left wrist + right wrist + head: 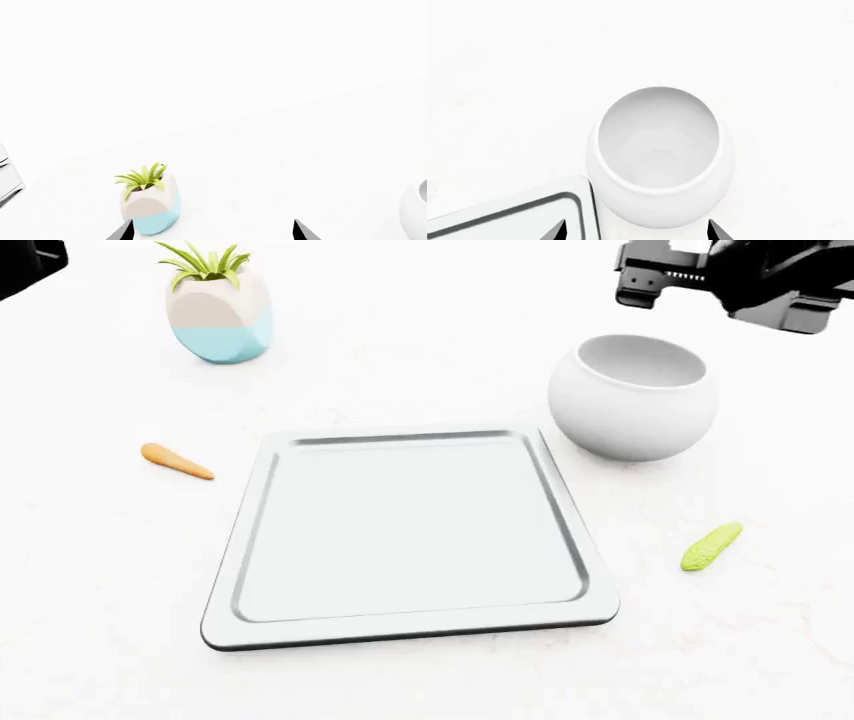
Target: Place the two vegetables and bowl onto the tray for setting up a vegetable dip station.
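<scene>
Plain white tabletop [427,360], no room visible; tray [254,540] central, bowl [633,400] just beside its far right corner, carrot [176,461] left, cucumber [711,546] right; both grippers' fingers parted, holding nothing.

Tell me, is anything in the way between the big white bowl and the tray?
No. The bowl sits just off the tray's far right corner, with only bare white table between them. The tray holds nothing yet.

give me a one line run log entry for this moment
tray empty | bowl, carrot, cucumber piece on table, off tray | right gripper open above bowl | left gripper open near plant pot
</scene>
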